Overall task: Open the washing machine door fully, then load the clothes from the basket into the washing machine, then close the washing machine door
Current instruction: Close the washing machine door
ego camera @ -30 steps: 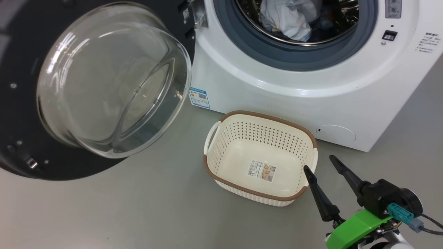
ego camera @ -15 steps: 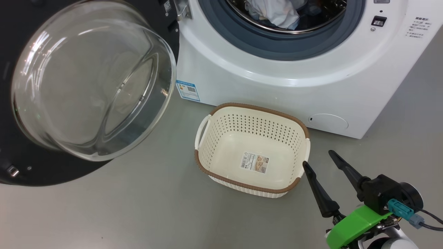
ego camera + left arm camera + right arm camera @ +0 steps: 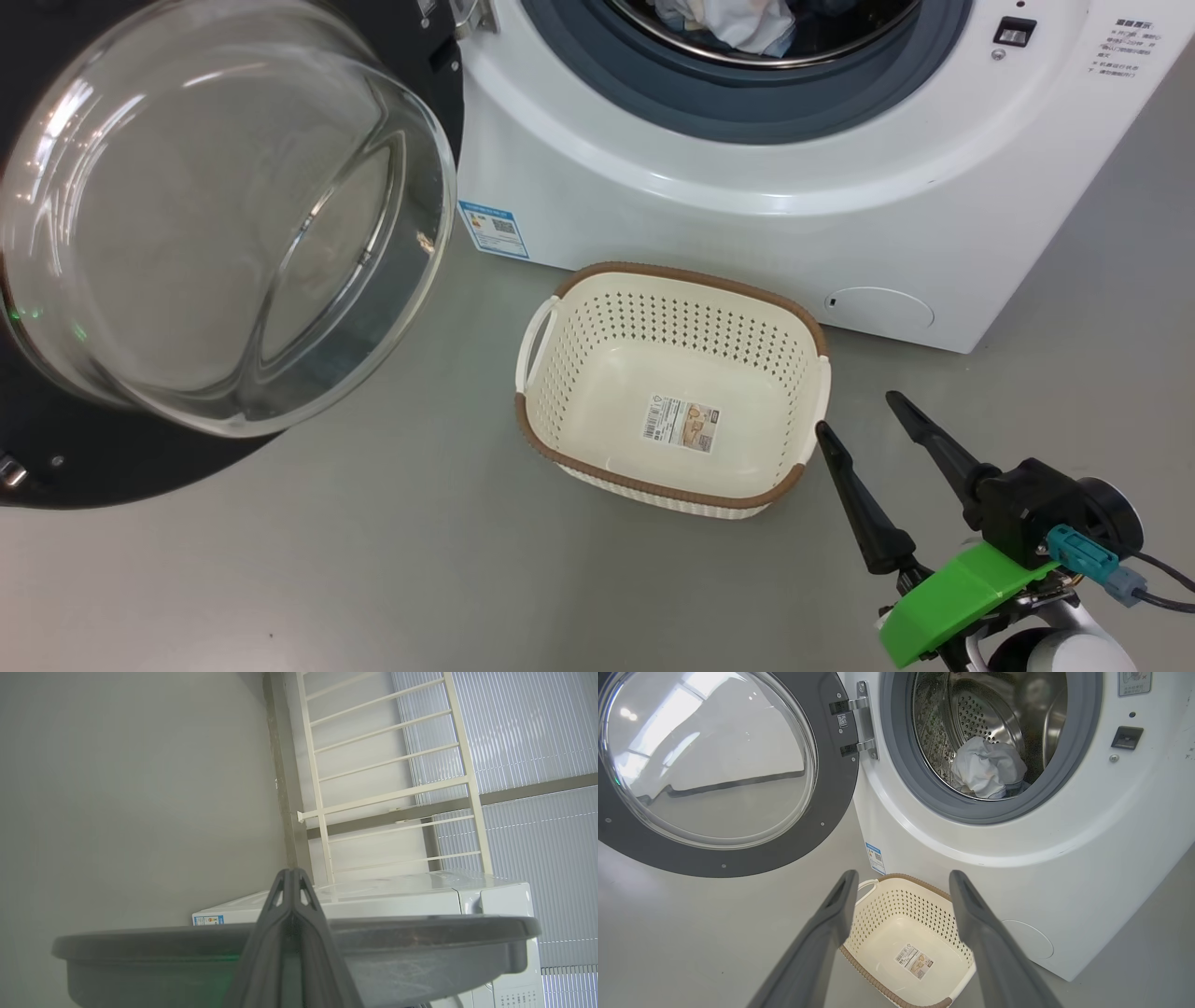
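Observation:
The washing machine [image 3: 747, 215] stands with its door [image 3: 93, 467] swung wide to the left, glass bowl bulging toward me. Pale clothes [image 3: 738, 23] lie in the steel drum, seen too in the right wrist view as clothes [image 3: 987, 772]. The cream basket [image 3: 686, 273] sits on the floor before the machine, holding just a label sticker. My right gripper [image 3: 856, 413] hangs open just right of the basket. In its own view the right gripper [image 3: 903, 875] spreads above the basket [image 3: 901, 905]. My left gripper [image 3: 290, 872] is shut, empty, close against the door's edge [image 3: 420, 933].
A blue energy label [image 3: 492, 229] and a round filter cover [image 3: 878, 308] mark the machine's lower front. Grey floor [image 3: 373, 560] stretches before the basket. A white railing [image 3: 387, 798] and ribbed window stand behind the machine.
The head camera has shifted, so machine, door and basket sit higher and further left in the picture. Neither gripper has changed its state.

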`<state>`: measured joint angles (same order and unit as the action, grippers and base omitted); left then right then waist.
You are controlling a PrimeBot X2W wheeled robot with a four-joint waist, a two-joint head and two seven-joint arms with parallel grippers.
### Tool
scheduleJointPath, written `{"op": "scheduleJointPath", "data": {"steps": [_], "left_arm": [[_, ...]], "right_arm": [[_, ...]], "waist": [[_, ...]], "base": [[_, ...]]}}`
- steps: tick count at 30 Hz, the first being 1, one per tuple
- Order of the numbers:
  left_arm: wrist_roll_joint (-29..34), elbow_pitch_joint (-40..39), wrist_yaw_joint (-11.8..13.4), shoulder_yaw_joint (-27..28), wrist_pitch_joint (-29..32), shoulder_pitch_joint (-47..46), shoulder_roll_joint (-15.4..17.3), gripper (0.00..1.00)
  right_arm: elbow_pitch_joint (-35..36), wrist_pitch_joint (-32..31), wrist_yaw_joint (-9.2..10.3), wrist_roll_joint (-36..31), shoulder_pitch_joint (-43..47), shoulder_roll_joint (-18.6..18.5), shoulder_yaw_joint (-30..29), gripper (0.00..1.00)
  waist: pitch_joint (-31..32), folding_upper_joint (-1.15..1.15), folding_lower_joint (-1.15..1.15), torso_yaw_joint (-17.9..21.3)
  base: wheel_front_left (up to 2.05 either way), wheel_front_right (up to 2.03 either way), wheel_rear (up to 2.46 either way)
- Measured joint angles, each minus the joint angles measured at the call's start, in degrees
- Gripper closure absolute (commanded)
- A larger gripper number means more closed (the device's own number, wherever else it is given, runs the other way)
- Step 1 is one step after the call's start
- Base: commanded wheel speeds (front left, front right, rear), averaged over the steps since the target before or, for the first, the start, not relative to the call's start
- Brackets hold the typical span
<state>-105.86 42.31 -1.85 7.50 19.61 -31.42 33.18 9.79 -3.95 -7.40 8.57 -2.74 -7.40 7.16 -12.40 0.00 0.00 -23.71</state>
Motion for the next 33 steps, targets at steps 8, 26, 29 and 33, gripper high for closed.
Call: {"op": "scheduleJointPath", "data": {"steps": [8,26,29,33], "left_arm": [[0.01,0.92,-0.52,-0.15,1.34,-0.2,0.01,1.0],[-2.25,-2.66,-2.92,0.34,9.93,3.03,-1.4,1.0],[-2.76,-4.34,-3.19,0.27,11.37,4.28,-1.77,1.0],[-3.33,-7.17,-3.57,0.22,13.28,6.24,-2.32,1.0]], "right_arm": [[-0.03,0.01,0.0,0.0,0.0,0.0,-0.03,0.0],[-0.79,0.53,0.0,0.0,-0.08,0.68,-0.4,0.0],[-0.92,0.56,0.0,0.0,-0.07,0.81,-0.38,0.0],[-0.96,0.64,0.0,0.01,-0.07,0.99,-0.4,0.0]], "waist": [[-0.49,0.0,0.0,0.18],[0.77,0.0,0.0,-1.3],[0.97,0.0,0.0,-1.59],[1.2,0.0,0.0,-1.58]], "base": [[0.0,0.0,0.0],[0.0,0.0,0.0],[0.0,0.0,0.0],[0.0,0.0,0.0]]}}
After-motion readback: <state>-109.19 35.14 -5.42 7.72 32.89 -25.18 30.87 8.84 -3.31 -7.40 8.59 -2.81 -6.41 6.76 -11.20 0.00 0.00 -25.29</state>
